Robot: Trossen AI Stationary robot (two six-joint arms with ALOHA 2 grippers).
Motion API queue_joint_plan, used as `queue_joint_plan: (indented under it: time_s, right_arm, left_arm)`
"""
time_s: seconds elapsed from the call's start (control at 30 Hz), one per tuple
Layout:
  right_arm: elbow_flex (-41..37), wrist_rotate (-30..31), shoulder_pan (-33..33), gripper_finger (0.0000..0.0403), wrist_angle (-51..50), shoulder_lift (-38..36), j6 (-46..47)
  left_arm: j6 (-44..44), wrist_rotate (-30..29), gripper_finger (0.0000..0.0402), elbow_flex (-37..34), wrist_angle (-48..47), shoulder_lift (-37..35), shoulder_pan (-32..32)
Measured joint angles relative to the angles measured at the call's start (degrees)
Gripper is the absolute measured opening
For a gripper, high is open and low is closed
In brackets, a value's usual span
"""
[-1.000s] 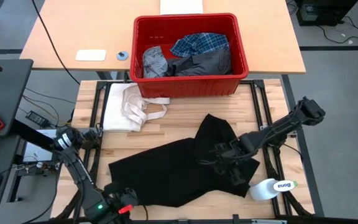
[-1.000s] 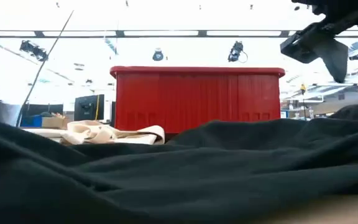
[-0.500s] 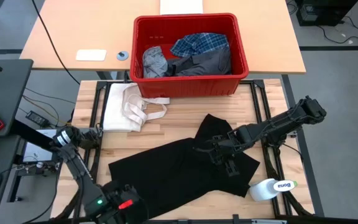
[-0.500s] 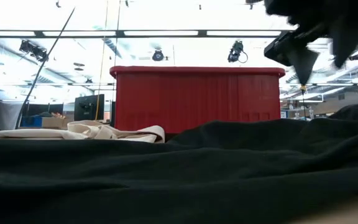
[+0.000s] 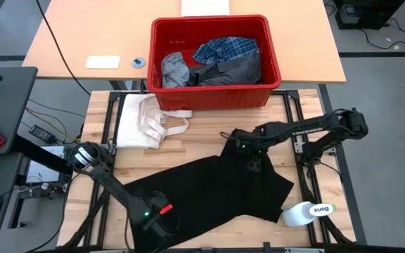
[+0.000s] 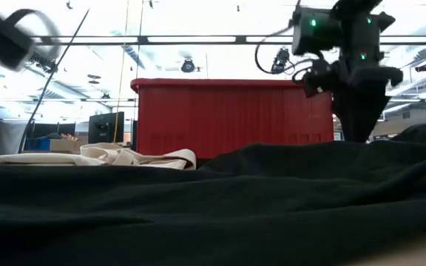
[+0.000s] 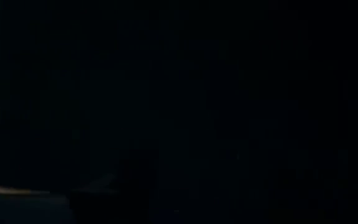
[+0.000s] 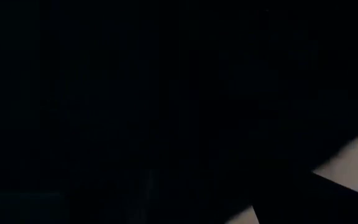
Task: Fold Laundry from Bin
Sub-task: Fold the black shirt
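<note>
A large black garment (image 5: 209, 183) lies spread on the wooden table and fills the foreground of the low view (image 6: 213, 207). My left gripper (image 5: 159, 219) points down over its near left part. My right gripper (image 5: 250, 156) points down over its far right part, low above the cloth (image 6: 357, 118). Both wrist views are almost wholly dark with black cloth. The red bin (image 5: 276, 70) stands at the far edge. It holds a plaid shirt (image 5: 227, 49), a light grey garment (image 5: 176, 69) and a dark grey one (image 5: 234, 70).
A cream-white cloth with strap loops (image 5: 146, 119) lies at the far left of the table, next to the bin. A white bottle (image 5: 308, 211) lies on its side at the near right corner. Bare wood shows along the left edge and between garment and bin.
My right gripper has swung from the garment's near right part toward the far edge and a little left, sinking close to the cloth. My left gripper has come down and toward the far edge, over the garment's near left part. The garment's near left part has sunk flatter.
</note>
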Motion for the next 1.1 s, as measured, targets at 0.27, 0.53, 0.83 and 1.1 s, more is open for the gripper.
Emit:
queue_joint_plan:
  time_s: [0.27,0.53,0.83,1.1]
  right_arm:
    - [-5.61,8.69,-9.71,0.0218,6.43,-9.23,1.24]
    - [-15.75,7.29,-15.98,0.0213,18.33,-11.33,0.02]
    - [-22.84,10.60,-16.78,0.0194,30.42,-8.69,1.77]
    - [-23.79,6.52,-18.72,0.0020,31.90,-7.31,1.15]
  left_arm:
    - [-5.11,0.66,0.0203,-2.06,0.39,0.00,-4.22]
    - [-10.19,0.62,0.0190,-2.06,0.33,0.00,-6.33]
    - [-8.76,0.58,0.0189,-2.06,0.49,-0.02,-6.28]
    - [-8.78,0.61,0.0189,-2.06,0.31,-0.04,-6.28]
